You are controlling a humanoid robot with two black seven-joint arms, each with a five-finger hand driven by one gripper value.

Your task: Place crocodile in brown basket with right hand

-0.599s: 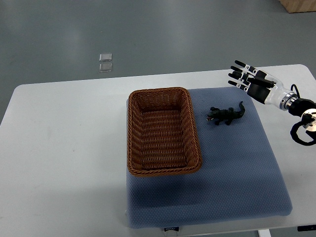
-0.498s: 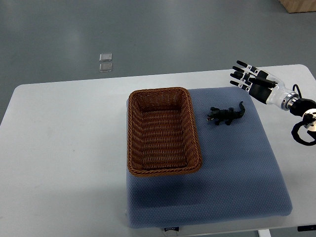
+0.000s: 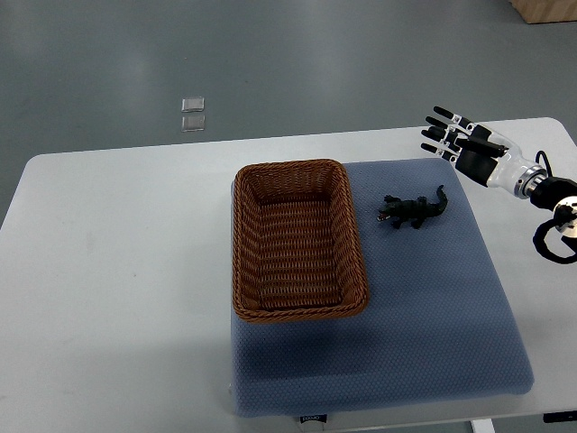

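Observation:
A small dark green toy crocodile (image 3: 412,209) lies on the blue mat (image 3: 424,307), just right of the brown wicker basket (image 3: 246,244), head toward the basket. The basket holds nothing. My right hand (image 3: 451,138) hovers up and to the right of the crocodile, over the mat's far right corner, fingers spread and holding nothing. A gap separates it from the toy.
The mat lies on a white table (image 3: 117,271). Two small clear squares (image 3: 192,114) lie on the grey floor beyond the table. A cardboard box corner (image 3: 545,9) shows at the top right.
My right hand has drifted slightly up and to the right, away from the crocodile. The crocodile and basket have not moved.

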